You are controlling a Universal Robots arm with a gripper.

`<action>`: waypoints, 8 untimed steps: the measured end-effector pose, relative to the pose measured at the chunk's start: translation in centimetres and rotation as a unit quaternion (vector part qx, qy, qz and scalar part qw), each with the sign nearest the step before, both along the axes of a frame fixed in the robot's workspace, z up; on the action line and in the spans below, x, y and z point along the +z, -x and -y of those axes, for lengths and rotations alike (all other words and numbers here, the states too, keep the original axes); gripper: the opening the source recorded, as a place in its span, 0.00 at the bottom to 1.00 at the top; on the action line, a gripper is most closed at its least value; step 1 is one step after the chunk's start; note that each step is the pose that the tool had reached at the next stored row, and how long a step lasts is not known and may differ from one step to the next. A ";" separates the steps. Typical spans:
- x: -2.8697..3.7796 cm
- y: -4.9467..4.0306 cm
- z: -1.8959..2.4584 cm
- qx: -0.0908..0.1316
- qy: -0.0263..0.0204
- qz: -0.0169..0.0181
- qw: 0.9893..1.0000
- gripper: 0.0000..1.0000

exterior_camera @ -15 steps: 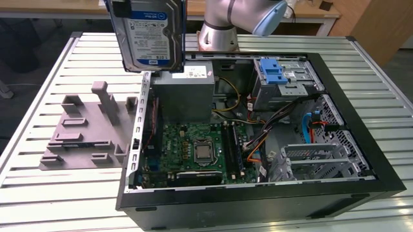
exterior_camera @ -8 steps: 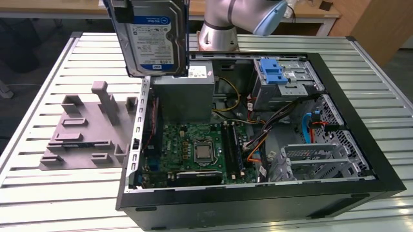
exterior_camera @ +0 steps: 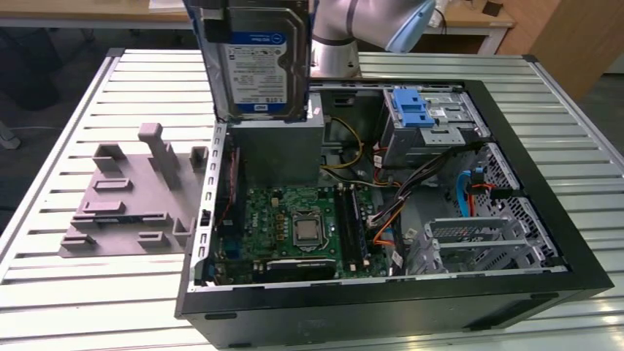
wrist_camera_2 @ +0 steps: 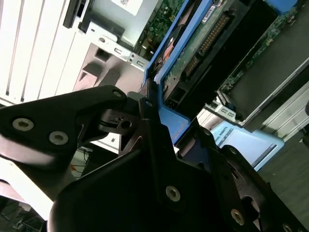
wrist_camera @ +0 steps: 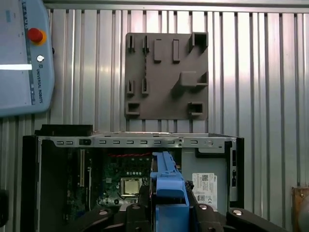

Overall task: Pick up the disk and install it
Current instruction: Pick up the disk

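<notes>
The disk (exterior_camera: 259,62), a silver-grey drive with a white-and-blue label in a blue carrier, hangs upright above the back left corner of the open computer case (exterior_camera: 548,191). In the second wrist view my gripper (wrist_camera_2: 171,123) is shut on the carrier's blue edge, and the disk's (wrist_camera_2: 212,43) green circuit side faces the camera. The first wrist view looks down past the gripper (wrist_camera: 168,203) and the blue carrier (wrist_camera: 168,183) into the case (wrist_camera: 125,141). The metal drive cage (exterior_camera: 424,110) with a blue latch sits at the case's far right in the exterior view.
A grey power-supply box (exterior_camera: 275,150) lies right under the disk, with the motherboard (exterior_camera: 292,223) in front and cables to its right. A grey fixture plate (exterior_camera: 127,197) (wrist_camera: 166,75) lies on the slatted table beside the case. A teach pendant (wrist_camera: 21,58) rests nearby.
</notes>
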State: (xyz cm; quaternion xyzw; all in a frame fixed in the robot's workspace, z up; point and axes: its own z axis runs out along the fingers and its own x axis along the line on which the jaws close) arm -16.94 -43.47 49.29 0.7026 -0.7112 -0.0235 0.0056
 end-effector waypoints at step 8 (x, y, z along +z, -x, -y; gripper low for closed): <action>-0.25 -3.50 0.23 0.000 0.000 0.000 1.000 0.36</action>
